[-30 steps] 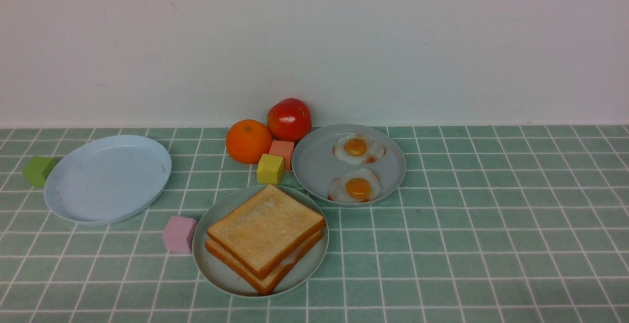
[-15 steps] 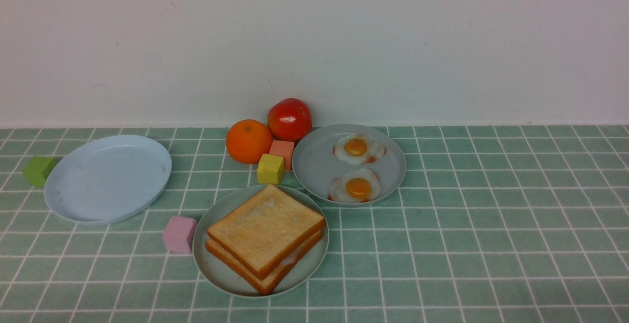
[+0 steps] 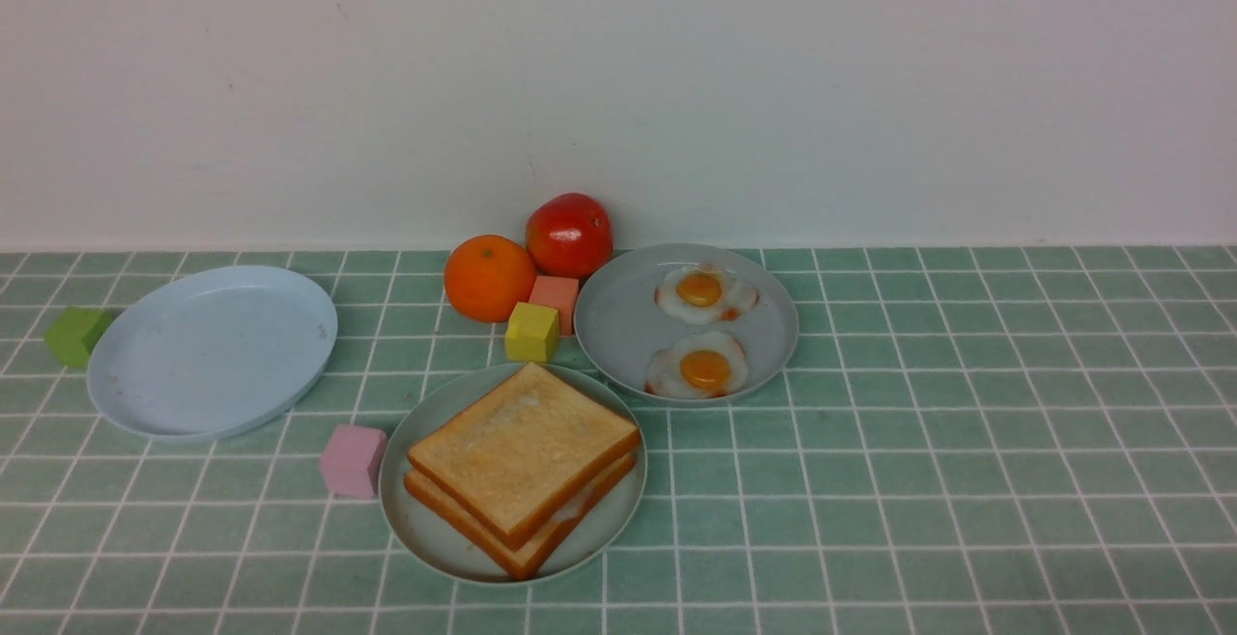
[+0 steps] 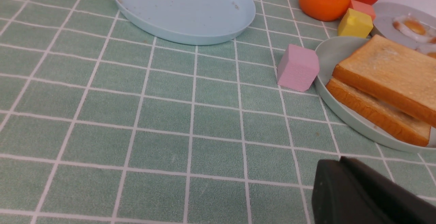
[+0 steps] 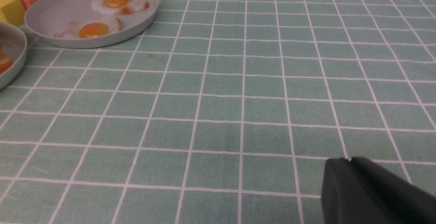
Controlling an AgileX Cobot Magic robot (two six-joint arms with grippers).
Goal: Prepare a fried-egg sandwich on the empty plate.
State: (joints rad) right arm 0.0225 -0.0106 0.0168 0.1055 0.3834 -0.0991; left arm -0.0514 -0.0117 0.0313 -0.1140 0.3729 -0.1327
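Two toast slices (image 3: 523, 451) lie stacked on the near plate (image 3: 425, 529). Behind-right, two fried eggs (image 3: 698, 369) share a plate (image 3: 618, 326). An empty plate (image 3: 213, 350) sits far left.

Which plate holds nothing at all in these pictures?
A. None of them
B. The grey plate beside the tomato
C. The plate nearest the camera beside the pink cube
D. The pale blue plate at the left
D: in the front view the pale blue plate lies bare, while the two toast slices fill the near plate and two fried eggs lie on the grey plate.
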